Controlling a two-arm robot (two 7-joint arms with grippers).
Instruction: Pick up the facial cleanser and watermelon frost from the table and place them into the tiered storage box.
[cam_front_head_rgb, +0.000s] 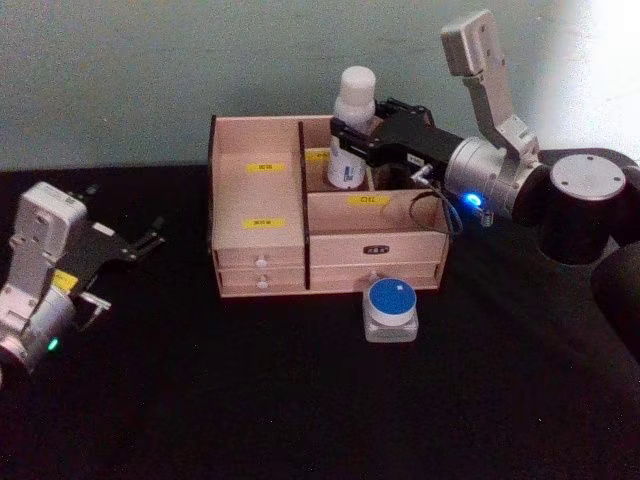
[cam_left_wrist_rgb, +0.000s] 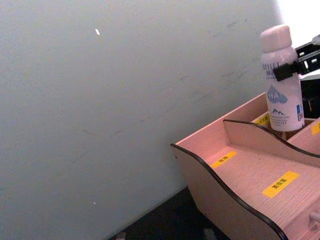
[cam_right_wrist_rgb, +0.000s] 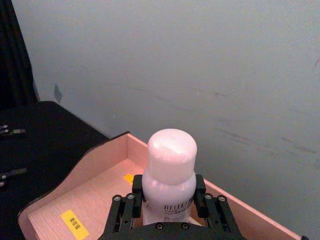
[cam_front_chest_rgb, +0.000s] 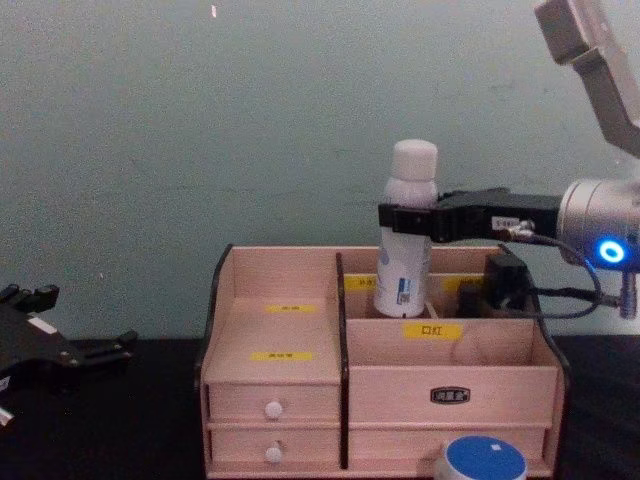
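The facial cleanser (cam_front_head_rgb: 355, 100) is a tall white bottle held upright just over the back middle compartment of the tiered storage box (cam_front_head_rgb: 258, 250). My right gripper (cam_front_head_rgb: 347, 141) reaches in from the right and is shut on the bottle's upper body, just below the cap. In the right wrist view the black fingers (cam_right_wrist_rgb: 125, 207) press both sides of the facial cleanser (cam_right_wrist_rgb: 171, 155). The watermelon frost (cam_front_head_rgb: 391, 308), a short jar with a blue lid, sits on the table just in front of the box's right half. Far left, my left gripper (cam_front_head_rgb: 122, 270) rests open over the table.
The table is covered in black cloth, with a pale green wall close behind the box. Two small white-knobbed drawers (cam_front_chest_rgb: 272, 410) face me on the box's left front. A black cable (cam_front_chest_rgb: 560, 300) hangs from my right wrist over the box's right compartment.
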